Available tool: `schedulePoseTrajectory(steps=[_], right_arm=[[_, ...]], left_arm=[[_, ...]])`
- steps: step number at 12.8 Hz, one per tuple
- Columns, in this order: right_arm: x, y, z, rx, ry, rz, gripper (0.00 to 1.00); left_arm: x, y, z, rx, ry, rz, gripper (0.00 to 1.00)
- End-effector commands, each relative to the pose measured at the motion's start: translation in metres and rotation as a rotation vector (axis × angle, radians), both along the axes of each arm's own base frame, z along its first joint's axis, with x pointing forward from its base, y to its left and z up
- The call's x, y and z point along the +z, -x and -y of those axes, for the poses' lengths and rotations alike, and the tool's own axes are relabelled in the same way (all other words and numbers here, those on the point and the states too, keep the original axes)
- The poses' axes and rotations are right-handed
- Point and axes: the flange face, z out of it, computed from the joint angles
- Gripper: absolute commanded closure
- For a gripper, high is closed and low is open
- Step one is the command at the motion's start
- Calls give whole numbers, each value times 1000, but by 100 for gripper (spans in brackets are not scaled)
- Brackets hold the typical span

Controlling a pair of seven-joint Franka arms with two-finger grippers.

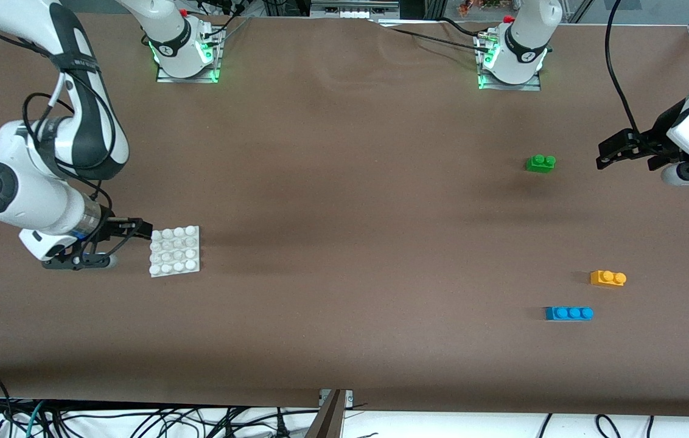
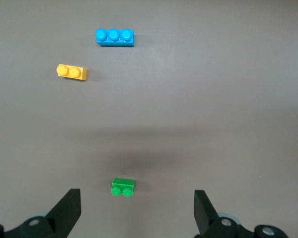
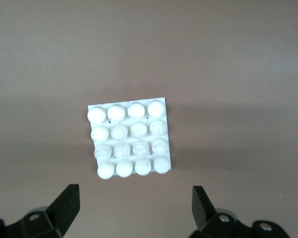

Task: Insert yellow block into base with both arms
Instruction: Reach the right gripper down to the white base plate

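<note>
step: approach | both jaws wide, empty | left gripper (image 1: 605, 156) near green brick (image 1: 540, 163); skip it, centre on yellow block (image 1: 607, 278) | right gripper (image 1: 137, 230) beside base (image 1: 174, 250): pin its edges

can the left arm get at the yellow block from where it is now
Probably yes. The left gripper hangs open at its own end of the table, holding nothing. The yellow block lies apart from the blue brick and the green brick, with bare table around it.
</note>
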Motion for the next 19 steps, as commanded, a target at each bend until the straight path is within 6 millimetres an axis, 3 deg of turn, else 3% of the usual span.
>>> schedulePoseTrajectory(steps=[1,5,9,19], right_arm=[[-35,9,8,-11,-18,30,0],[-87,14,20,-19,-52,59,0],[-123,8,24,-24,-45,101,0],[-146,10,27,-42,-59,101,5]], left_arm=[[4,3,-2,-21,7,-3,0],[4,3,-2,-21,7,-3,0],[4,3,-2,-21,7,-3,0],[4,3,-2,-21,7,-3,0]])
